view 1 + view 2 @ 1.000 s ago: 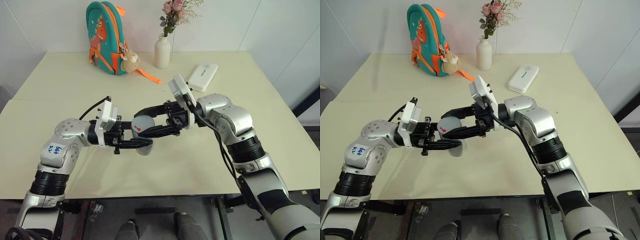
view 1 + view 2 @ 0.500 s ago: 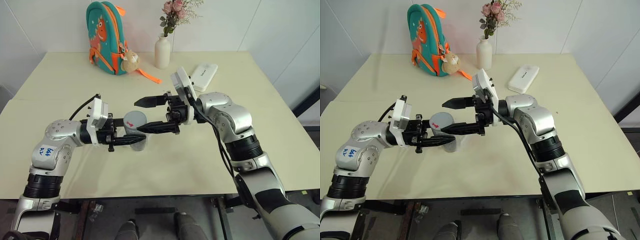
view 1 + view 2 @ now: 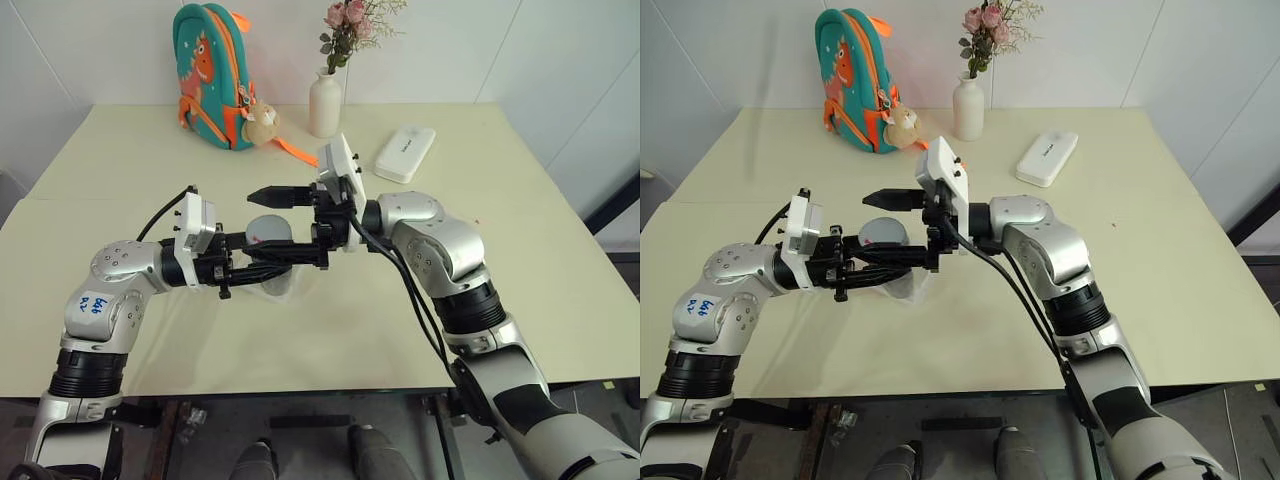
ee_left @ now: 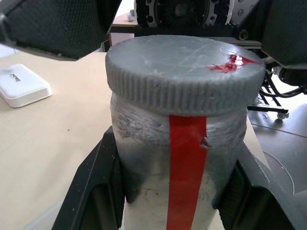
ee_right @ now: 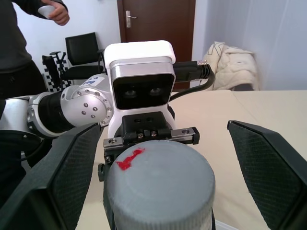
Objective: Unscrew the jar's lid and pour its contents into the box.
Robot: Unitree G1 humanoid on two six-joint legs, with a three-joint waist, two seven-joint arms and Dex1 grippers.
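The left end effector (image 3: 262, 268) clamps the silvery red-striped cylindrical jar (image 4: 184, 158) above the bench (image 3: 480, 260) centre, steadying it while the right end effector (image 3: 280, 222), fingers apart, straddles the ribbed grey round lid (image 5: 160, 184) from 3 o'clock.

I saw the jar (image 4: 184, 158) with a silvery-grey wall and 1 red stripe running down it; its lid (image 4: 184, 72) was matte grey with a small red smear on top. The 2 grippers, left (image 3: 262, 268) and right (image 3: 270, 226), had black fingers on silver arms. The table (image 3: 560, 260) was pale cream. Behind stood a teal backpack (image 3: 210, 75) with orange trim and a dinosaur print, a white vase (image 3: 325, 103) of pink flowers, and a white case (image 3: 405, 152)
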